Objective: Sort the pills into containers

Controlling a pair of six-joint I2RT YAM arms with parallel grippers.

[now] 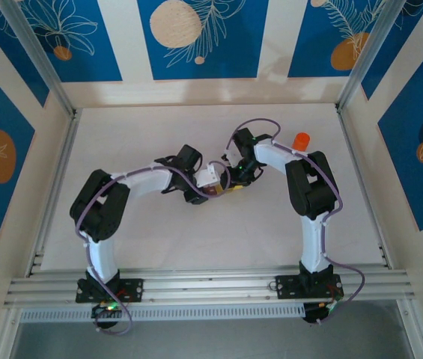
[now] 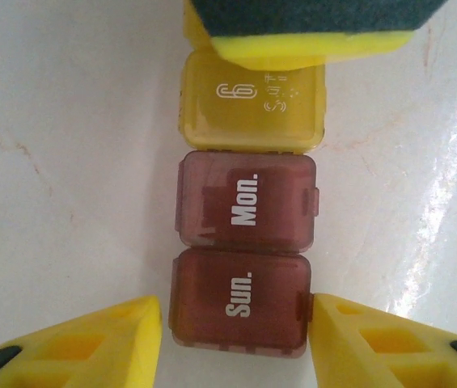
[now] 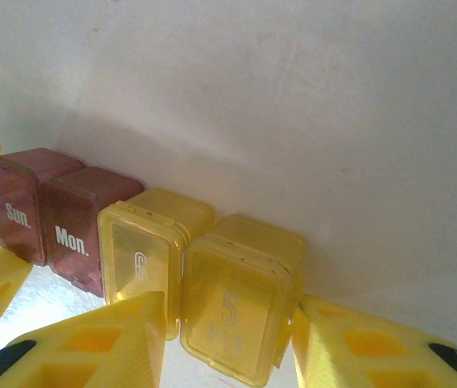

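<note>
The containers are a row of small lidded cells on the white table: two reddish-brown ones marked Sun. and Mon., then two yellow ones marked 6 and 5. All lids look closed. My left gripper straddles the Sun. cell; its right finger touches the latch and a thin gap shows at the left finger. My right gripper is shut on the yellow 5 cell at the row's other end. The top view shows both grippers meeting over the row. The pills are out of view.
An orange bottle stands upright behind the right arm. My right gripper's finger, yellow with a dark pad, covers the far end of the row in the left wrist view. Bare white table surrounds the row.
</note>
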